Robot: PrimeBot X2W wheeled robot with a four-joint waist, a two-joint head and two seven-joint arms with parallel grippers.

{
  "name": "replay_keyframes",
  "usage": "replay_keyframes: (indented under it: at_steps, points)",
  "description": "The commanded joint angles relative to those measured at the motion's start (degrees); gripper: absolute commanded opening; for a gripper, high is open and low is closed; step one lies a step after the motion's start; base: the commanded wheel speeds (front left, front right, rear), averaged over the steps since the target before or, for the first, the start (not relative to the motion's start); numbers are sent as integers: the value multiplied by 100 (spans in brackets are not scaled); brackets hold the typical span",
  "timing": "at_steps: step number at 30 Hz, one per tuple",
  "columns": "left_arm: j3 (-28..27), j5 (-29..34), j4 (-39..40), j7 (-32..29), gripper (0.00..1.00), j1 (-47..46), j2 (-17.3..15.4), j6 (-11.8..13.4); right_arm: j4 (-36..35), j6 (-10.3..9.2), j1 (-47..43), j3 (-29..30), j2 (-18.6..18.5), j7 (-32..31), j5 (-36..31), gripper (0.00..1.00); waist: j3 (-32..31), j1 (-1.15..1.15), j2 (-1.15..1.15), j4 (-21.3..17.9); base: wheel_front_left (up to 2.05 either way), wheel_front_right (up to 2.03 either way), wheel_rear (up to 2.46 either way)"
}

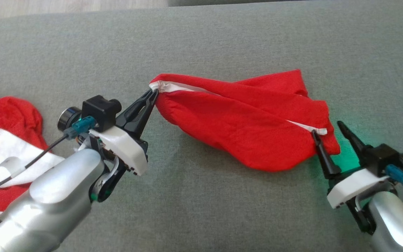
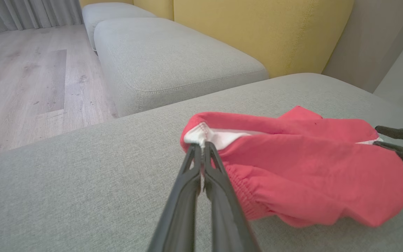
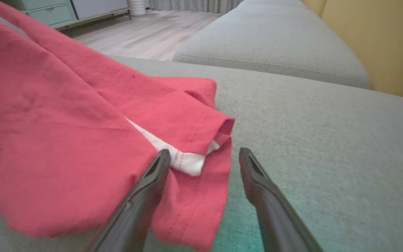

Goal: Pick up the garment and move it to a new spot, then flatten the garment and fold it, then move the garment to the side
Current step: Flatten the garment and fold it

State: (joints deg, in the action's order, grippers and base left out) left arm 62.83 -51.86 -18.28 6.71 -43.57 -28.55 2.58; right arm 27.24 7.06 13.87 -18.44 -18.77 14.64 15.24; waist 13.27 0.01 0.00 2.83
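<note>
Garment (image 1: 243, 129) position?

Red, white-banded, bunched lengthwise across the middle of the grey cushion (image 1: 201, 45), sagging onto it between the two grippers.

Left gripper (image 1: 153, 93)?

Pinched fully together on the white-trimmed corner (image 1: 157, 85), over the cushion's left half, with that end seemingly held just off the cushion.

Right gripper (image 1: 326, 127)?

Spread wide, gripping nothing. One finger (image 3: 159, 164) touching the white band's other end, toward the cushion's right; the other finger clear of the cloth, over bare cushion.

Step in hand?

Probably securing a second hold, ahead of lifting to a new spot or pulling flat. Hard to tell which.

Next move?

Likely nudging forward until the band end sits between both fingers, then closing. Thin edge, easily missed or pushed away; worth a low, straight approach.

Anything else on the cushion?

More red and white cloth (image 1: 9, 140) at the cushion's left edge, well apart.
</note>
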Motion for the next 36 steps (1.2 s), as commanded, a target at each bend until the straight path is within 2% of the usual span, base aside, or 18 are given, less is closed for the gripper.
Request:
replay_keyframes:
  at_steps: [1,6,7,8,10,16,21,25,30,36]
  points:
    - [-238,37,93,67,0,-378,-133,25,-82,43,169,-228,-180,36,45,100,17,-1,0,31,0,0,0]
    - [-219,48,57,94,0,-406,-81,14,-11,43,299,-520,-298,36,99,100,25,-1,0,87,0,0,0]
    - [-214,50,48,99,0,-410,-73,7,0,43,315,-555,-311,36,107,84,22,-1,0,99,0,0,0]
    - [-209,51,38,106,0,-414,-65,-1,13,43,327,-588,-322,36,119,48,15,-1,0,110,0,0,0]
    - [-200,53,19,116,0,-422,-51,-13,63,43,338,-645,-343,36,148,0,-2,-1,0,130,0,0,0]
    - [-198,79,-5,189,0,-441,-43,-21,106,43,398,-691,-359,36,226,0,-60,-1,0,150,0,0,0]
    - [-216,234,37,393,0,-564,-81,-63,-307,43,498,-256,-454,36,223,0,-156,-1,0,93,0,0,0]
    - [-275,492,96,541,0,-900,-132,-104,-731,43,795,139,-712,36,335,0,-178,-1,0,-1,0,0,0]
    - [-369,883,25,647,0,-1713,-1,-283,-924,43,1754,233,-1258,5,656,0,11,-1,0,-95,0,0,0]
    - [-745,1499,-519,801,0,-3068,486,-312,-634,43,3555,315,-1861,-40,1024,0,441,-1,0,-192,0,0,0]
